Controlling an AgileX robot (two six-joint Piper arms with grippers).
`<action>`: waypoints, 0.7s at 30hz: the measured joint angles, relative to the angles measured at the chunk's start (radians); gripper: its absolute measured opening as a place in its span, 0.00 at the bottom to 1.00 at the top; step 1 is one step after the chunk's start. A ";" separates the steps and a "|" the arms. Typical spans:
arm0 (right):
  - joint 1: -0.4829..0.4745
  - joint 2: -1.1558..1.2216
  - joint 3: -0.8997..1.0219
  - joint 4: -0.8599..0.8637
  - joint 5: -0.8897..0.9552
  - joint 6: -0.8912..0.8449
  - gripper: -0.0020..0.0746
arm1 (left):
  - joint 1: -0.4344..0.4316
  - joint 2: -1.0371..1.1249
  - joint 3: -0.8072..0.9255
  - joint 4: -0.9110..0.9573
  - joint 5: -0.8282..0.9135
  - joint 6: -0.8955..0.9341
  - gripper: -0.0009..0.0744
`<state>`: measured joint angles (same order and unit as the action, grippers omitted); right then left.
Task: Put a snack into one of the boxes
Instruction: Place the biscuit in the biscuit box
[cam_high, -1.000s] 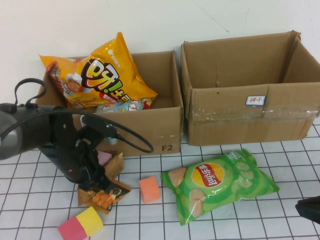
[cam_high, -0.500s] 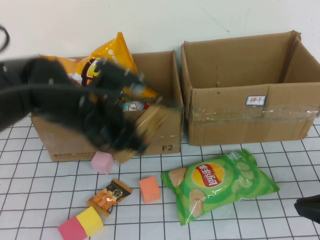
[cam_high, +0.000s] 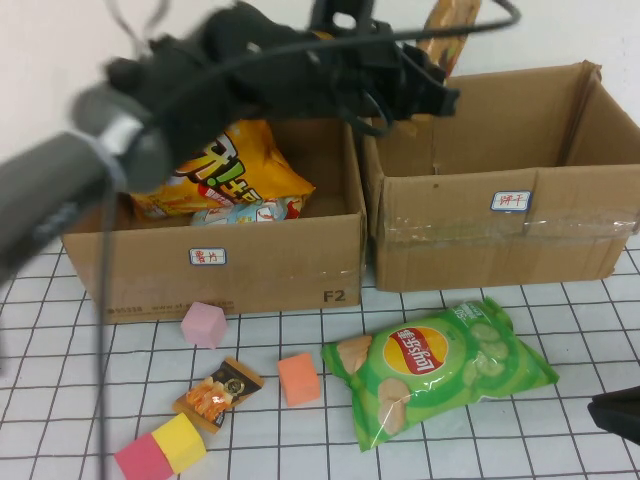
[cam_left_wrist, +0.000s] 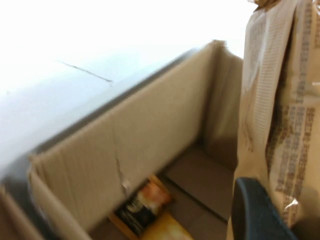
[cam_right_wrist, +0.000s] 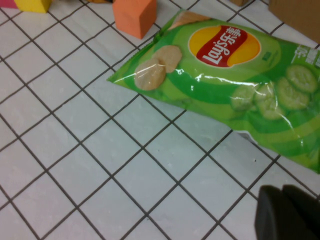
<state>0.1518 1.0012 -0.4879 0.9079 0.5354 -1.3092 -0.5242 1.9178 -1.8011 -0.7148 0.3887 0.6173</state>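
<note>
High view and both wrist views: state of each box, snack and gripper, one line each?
Left gripper: above the right box, shut on tan snack packet.
Right gripper: shut, low by the green chip bag.
Left box: open, holding snack bags.
Right box: open, one small packet inside.

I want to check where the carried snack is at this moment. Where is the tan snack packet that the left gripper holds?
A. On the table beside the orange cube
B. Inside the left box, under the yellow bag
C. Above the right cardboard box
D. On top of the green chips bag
C: the left gripper holds the tan snack packet up over the right cardboard box, near its back left corner; the right gripper is parked shut at the table's right edge.
</note>
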 joint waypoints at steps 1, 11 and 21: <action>0.000 0.000 0.000 0.000 -0.002 0.000 0.02 | -0.004 0.035 -0.025 -0.002 -0.012 0.013 0.22; 0.000 0.000 0.000 0.000 -0.004 -0.004 0.02 | -0.031 0.128 -0.096 0.099 0.052 0.027 0.70; 0.000 0.002 0.000 0.000 0.006 -0.026 0.02 | -0.031 -0.095 -0.106 0.637 0.569 -0.239 0.05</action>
<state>0.1518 1.0028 -0.4879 0.9079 0.5410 -1.3354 -0.5556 1.8233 -1.9076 -0.0776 0.9581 0.3781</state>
